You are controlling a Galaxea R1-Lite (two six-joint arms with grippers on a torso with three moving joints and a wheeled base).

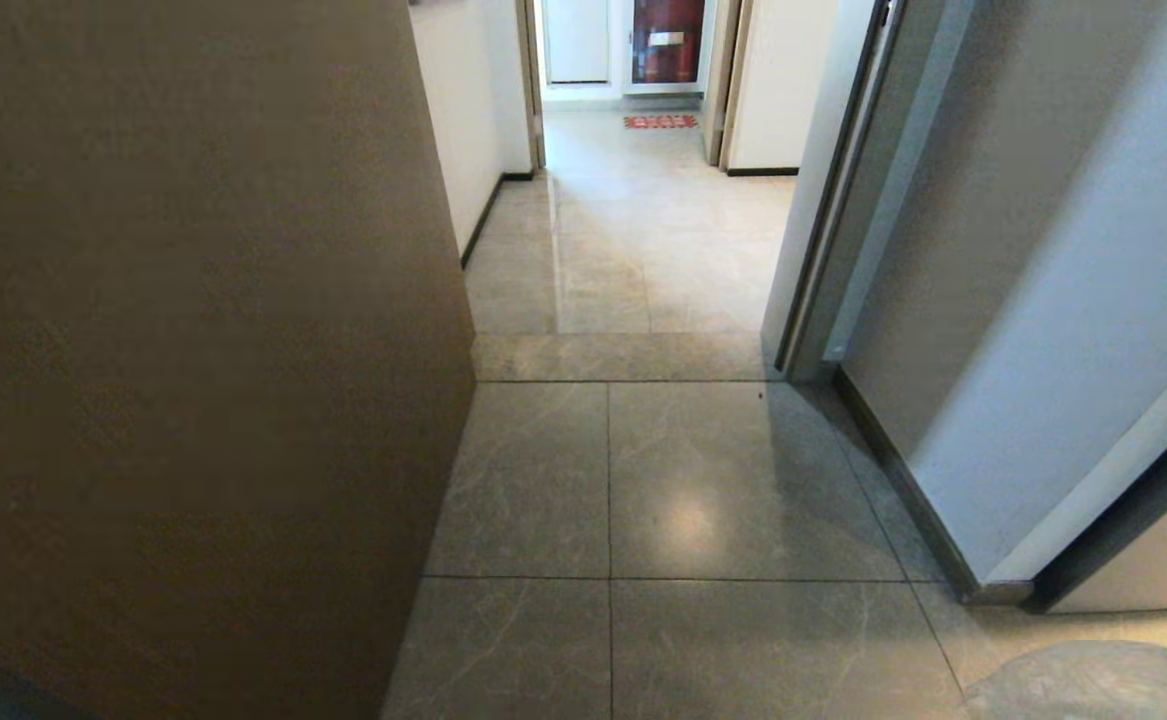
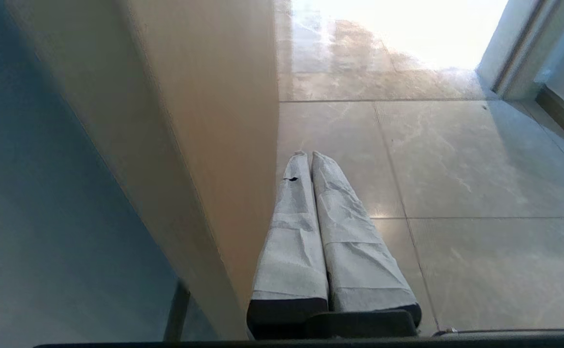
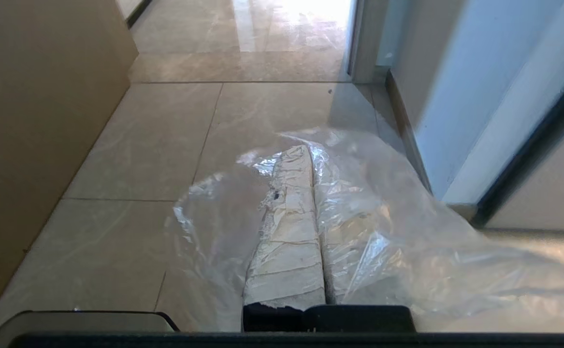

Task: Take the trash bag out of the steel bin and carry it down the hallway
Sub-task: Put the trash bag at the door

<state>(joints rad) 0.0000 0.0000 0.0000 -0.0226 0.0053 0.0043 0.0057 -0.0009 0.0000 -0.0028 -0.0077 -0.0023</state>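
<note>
In the right wrist view my right gripper (image 3: 310, 147) is shut, with its taped fingers pinching the thin, crinkled, translucent trash bag (image 3: 393, 217). The plastic drapes over one finger and spreads out to both sides above the floor. A corner of the same trash bag (image 1: 1093, 685) shows at the head view's bottom right edge. My left gripper (image 2: 309, 154) is shut with nothing in it, close beside a brown wall panel. The hallway (image 1: 633, 260) stretches ahead over grey-beige tiles. The steel bin is out of view.
A tall brown panel (image 1: 193, 350) fills the left side. On the right a pale wall with a dark skirting (image 1: 903, 480) meets a grey door frame (image 1: 823, 250). At the far end lie a red mat (image 1: 660, 121) and a doorway.
</note>
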